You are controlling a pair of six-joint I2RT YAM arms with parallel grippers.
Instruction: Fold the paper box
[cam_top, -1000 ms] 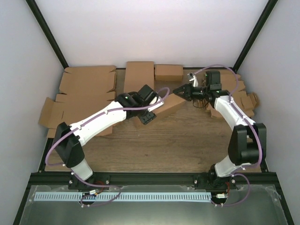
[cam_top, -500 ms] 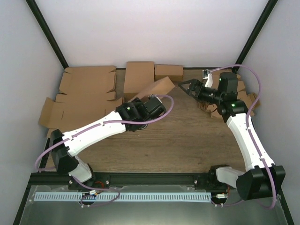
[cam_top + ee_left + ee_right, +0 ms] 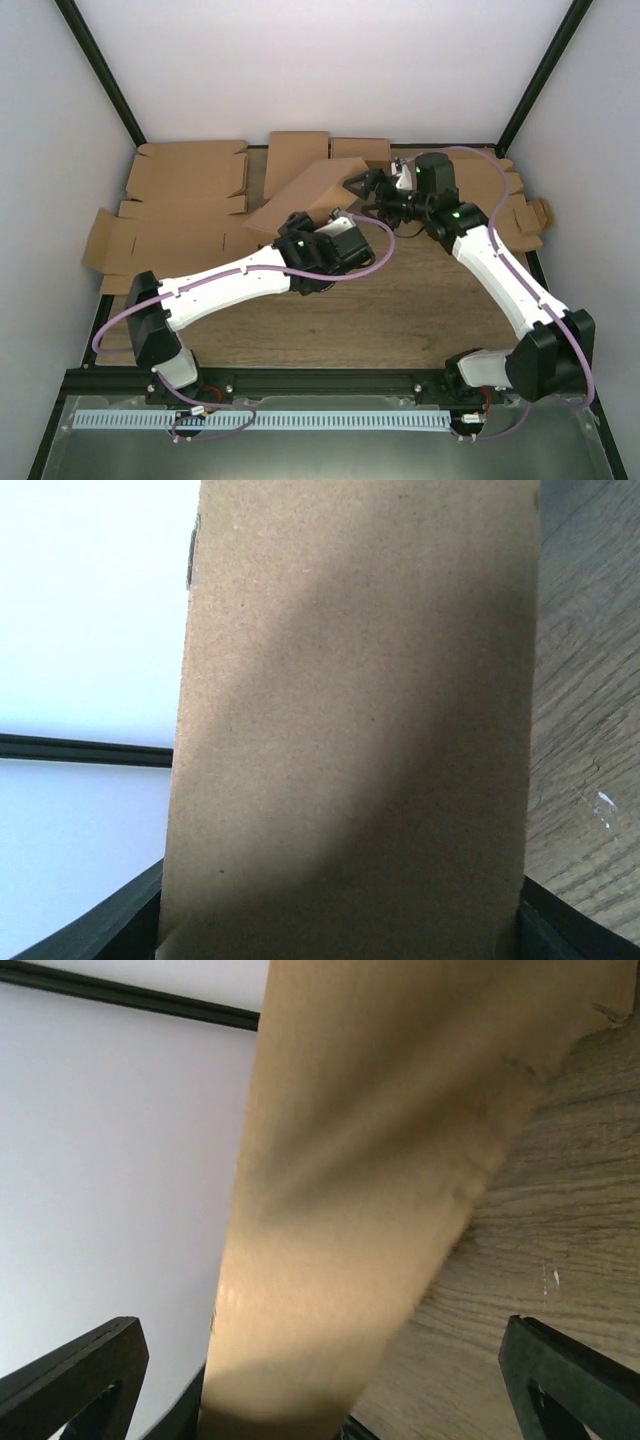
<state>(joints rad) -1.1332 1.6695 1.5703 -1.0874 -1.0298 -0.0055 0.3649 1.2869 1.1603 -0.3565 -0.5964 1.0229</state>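
Observation:
The paper box [image 3: 170, 240] lies flat and unfolded at the far left, a large die-cut brown sheet with side flaps; neither gripper touches it. My left gripper [image 3: 318, 243] is shut on the lower end of a narrow brown cardboard box [image 3: 310, 188], which it holds tilted above the table. In the left wrist view this narrow box [image 3: 350, 730] spans the whole gap of the left gripper [image 3: 338, 930]. My right gripper [image 3: 366, 190] stands open at the narrow box's upper end. In the right wrist view the right gripper [image 3: 330, 1385] straddles the cardboard [image 3: 370, 1180], clear of its right finger [image 3: 570, 1380].
A second large flat blank [image 3: 190, 172] lies behind the paper box. Two closed brown boxes [image 3: 297, 160] [image 3: 360, 152] stand at the back wall. Small notched cardboard blanks [image 3: 515, 205] pile at the right. Black frame posts mark the corners.
My right gripper opened, letting go of the narrow box, then swung left to its upper end. The left arm raised the box, still tipped with the high end at the right.

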